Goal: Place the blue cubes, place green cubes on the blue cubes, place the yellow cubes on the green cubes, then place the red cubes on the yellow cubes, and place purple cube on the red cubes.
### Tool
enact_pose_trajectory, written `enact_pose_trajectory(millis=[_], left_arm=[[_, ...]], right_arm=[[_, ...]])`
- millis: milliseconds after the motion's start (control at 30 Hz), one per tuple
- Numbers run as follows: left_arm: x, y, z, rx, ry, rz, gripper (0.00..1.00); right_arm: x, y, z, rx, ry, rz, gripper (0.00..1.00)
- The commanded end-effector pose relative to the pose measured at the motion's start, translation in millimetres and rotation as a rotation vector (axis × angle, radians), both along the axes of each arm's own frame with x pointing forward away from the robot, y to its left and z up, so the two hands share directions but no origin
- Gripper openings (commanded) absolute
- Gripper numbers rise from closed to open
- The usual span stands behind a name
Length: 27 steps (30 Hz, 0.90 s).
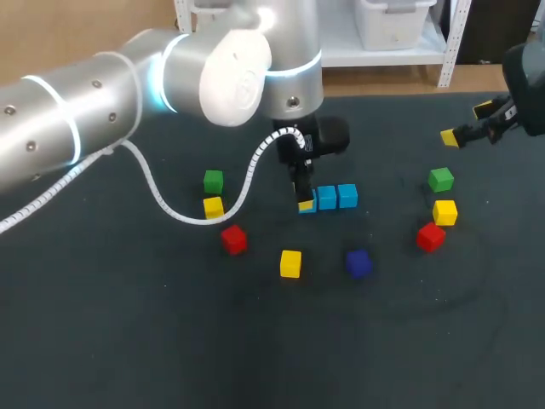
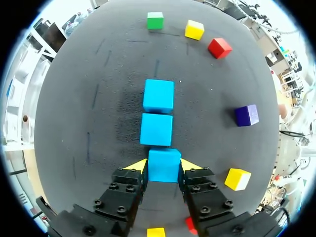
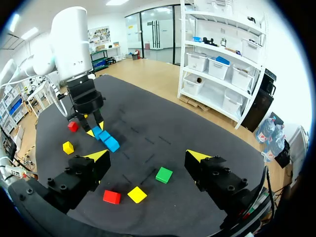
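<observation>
**Blue cubes, three.** They are lying in a tight row at mid-bench. The first blue cube [image 2: 164, 159] is sitting at the left end of the row. The second blue cube [image 2: 156, 129] is touching it, and the third blue cube [image 2: 158, 96] is lying just beyond that, at the right end.

**Left tool** [image 2: 163, 168]. It is pointing straight down and is clamped on the first blue cube, with one yellow tip pressing each side. The cube is resting on the bench [image 1: 255, 349].

**Purple cube** [image 1: 358, 262]. It is lying near of the row, slightly to the right.

**Middle yellow cube** [image 1: 290, 263]. It is lying near of the row, left of the purple cube.

**Left group.** The left green cube [image 1: 213, 181] is lying far. The left yellow cube [image 1: 213, 206] is just near of it. The left red cube [image 1: 233, 239] is lying nearer again.

**Right group.** The right green cube [image 1: 440, 179], right yellow cube [image 1: 444, 212] and right red cube [image 1: 430, 236] are running far to near, well apart from the row.

**Right tool** [image 1: 467, 123]. It is hanging over the far right of the bench with its fingers spread wide apart, gripping nothing.

**White coiled cable** [image 1: 162, 200]. It is drooping from the left arm [image 1: 102, 94] over the left group.
</observation>
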<state>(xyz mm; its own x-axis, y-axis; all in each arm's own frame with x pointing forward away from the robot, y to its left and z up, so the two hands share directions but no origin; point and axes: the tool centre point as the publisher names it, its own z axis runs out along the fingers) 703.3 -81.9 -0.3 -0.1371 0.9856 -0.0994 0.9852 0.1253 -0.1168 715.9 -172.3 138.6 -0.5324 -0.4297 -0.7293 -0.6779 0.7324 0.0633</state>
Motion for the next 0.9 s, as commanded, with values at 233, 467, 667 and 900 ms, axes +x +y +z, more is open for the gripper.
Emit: enact_pose_trajectory(millis=[233, 467, 667, 900], left_arm=[[3.4, -0.2, -3.7, 0.007, 0.009, 0.005, 0.01], [4.0, 0.0, -3.6, 0.006, 0.003, 0.015, 1.0], [6.6, 0.7, -1.8, 0.001, -0.005, 0.025, 1.0], [6.3, 0.7, -4.8, 0.015, -0.046, 0.018, 1.0]], right_arm=[[-0.5, 0.7, 0.2, -0.003, 0.0, -0.003, 1.0], [-0.5, 0.7, 0.2, -0.003, 0.0, -0.003, 1.0], [-0.5, 0.7, 0.2, -0.003, 0.0, -0.003, 1.0], [-0.5, 0.7, 0.2, -0.003, 0.0, -0.003, 1.0]])
